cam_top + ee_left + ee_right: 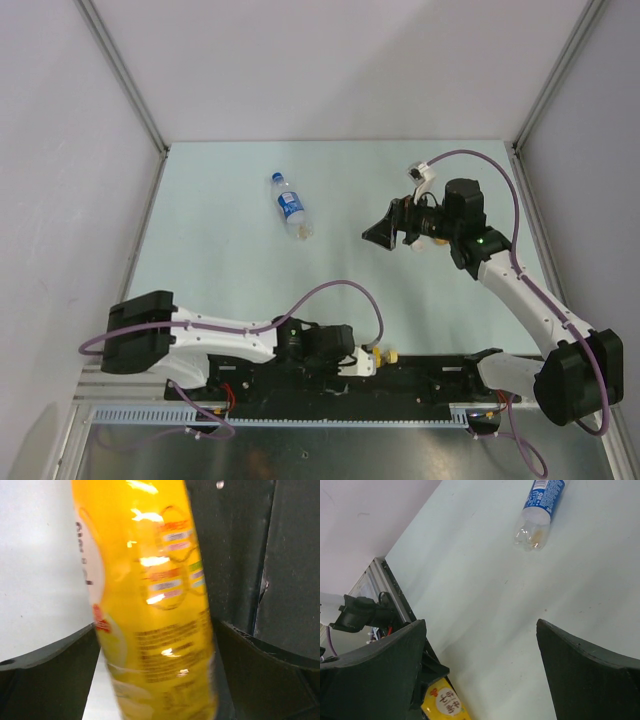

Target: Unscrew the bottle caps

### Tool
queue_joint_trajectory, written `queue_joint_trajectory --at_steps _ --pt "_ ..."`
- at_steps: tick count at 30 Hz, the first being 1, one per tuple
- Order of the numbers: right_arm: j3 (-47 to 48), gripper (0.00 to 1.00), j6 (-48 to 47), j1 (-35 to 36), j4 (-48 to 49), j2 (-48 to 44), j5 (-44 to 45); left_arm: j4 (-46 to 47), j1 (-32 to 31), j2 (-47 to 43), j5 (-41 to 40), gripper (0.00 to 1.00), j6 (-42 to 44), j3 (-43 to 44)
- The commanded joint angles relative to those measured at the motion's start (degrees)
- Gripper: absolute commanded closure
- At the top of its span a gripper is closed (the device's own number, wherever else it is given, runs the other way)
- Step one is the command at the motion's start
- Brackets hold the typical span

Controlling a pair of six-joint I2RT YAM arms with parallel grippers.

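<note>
Now the left claw (358,362) is closing on the yellow bottle (150,605), long axis along the desk's (220,260) near edge, neck rightward, while the spread right claw (386,236) hovers well apart, farther back.

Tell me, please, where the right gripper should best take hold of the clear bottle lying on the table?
Probably across its blue-labelled middle, from above. The clear bottle lies flat on the table, both long flanks free, and the open right gripper hangs nearby; set the jaws crosswise to its length.
</note>
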Motion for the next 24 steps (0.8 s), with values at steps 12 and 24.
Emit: queue_joint_trajectory --at_steps 12,24 --pt "2.3 0.04 -0.5 -1.2 0.4 -3.5 0.4 4.3 4.3 -2.1 1.4 0.42 -2.8 1.2" --pt "2.3 0.04 3.5 -3.5 4.5 -8.6 -2.9 7.8 18.9 -14.9 21.3 0.49 -10.3 3.6"
